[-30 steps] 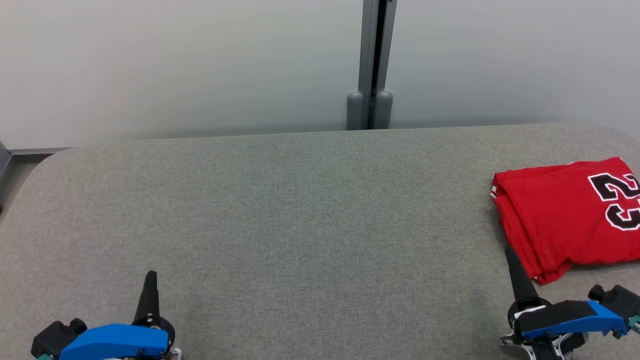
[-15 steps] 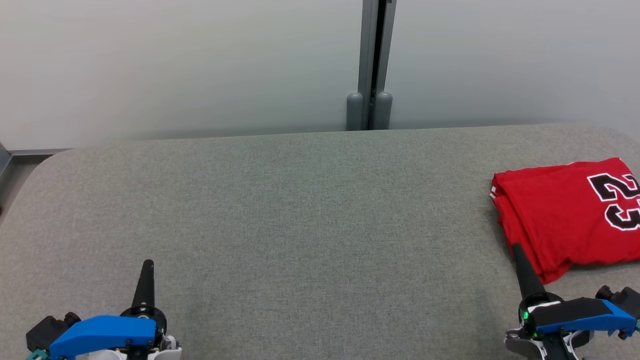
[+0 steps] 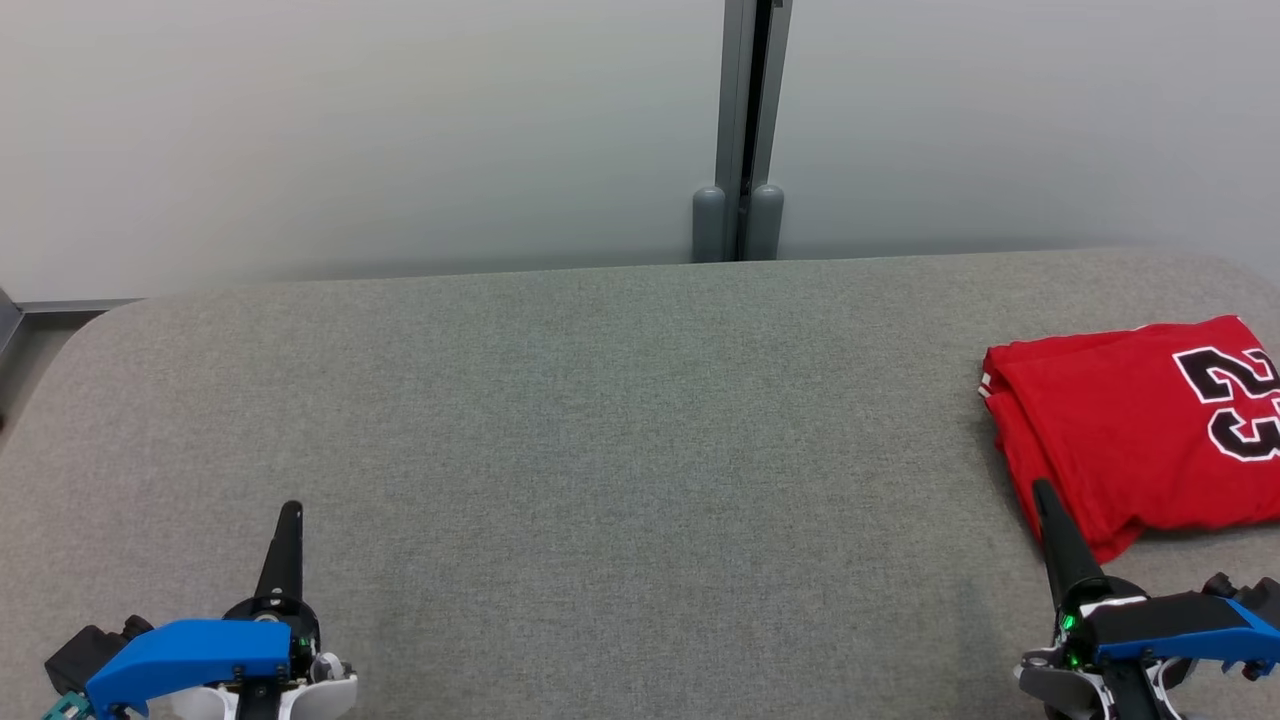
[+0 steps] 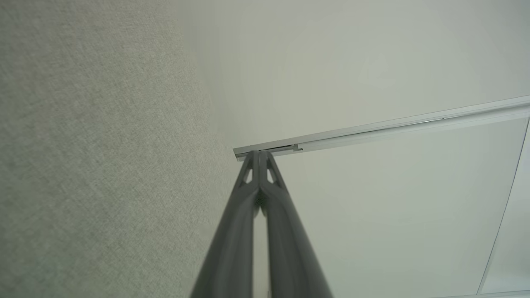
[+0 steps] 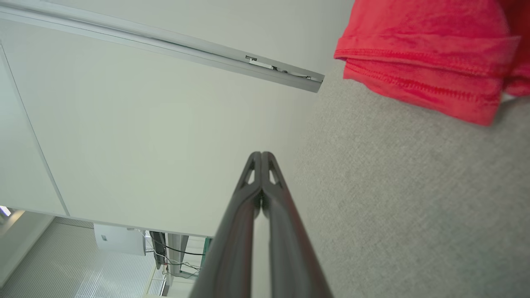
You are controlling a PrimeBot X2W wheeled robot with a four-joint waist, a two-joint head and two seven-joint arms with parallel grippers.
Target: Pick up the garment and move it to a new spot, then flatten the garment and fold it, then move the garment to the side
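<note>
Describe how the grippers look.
Left gripper and right gripper match: two long dark grey fingers tapering to a point, triangular cut-outs near the tips, a blue cover over black and white housing. A green light glows at the right one's base.

Red cotton jersey garment (image 3: 1130, 430), black white-edged "23" showing, folded into a flat stack, lying at table's (image 3: 600, 450) right edge.

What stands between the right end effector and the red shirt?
Nothing visible does. The right end effector, shut, points past the near corner of the folded red shirt, and the right wrist view shows just bare grey cloth surface between them.
</note>
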